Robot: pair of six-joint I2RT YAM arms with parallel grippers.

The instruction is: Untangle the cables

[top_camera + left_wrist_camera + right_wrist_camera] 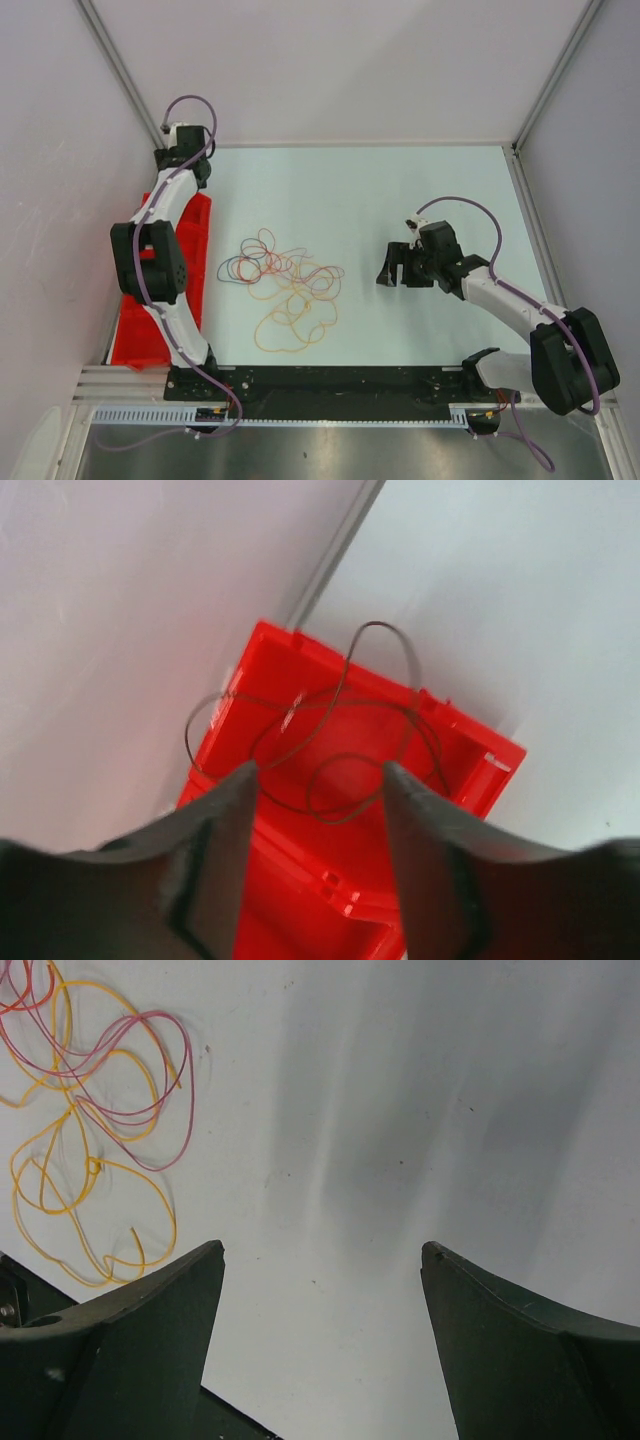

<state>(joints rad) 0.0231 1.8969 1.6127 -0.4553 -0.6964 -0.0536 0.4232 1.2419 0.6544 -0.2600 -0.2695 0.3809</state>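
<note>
Left pincer (319,768), part-open and empty, hangs over the red bin (300,645) at frame left. A dark cable (378,624) inside loops over the rim, possibly catching a finger, so lifting might drag it out. Other cables (285,288) sit tangled mid-frame on the bench (400,190); right pincer (322,1247) gapes wide.

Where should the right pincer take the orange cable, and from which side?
Probably at the big near loop of the orange cable, which lies alone, clear of the crossings. Come straight down from above: the wire lies flat on the table, so the open right pincer should straddle it crosswise.
</note>
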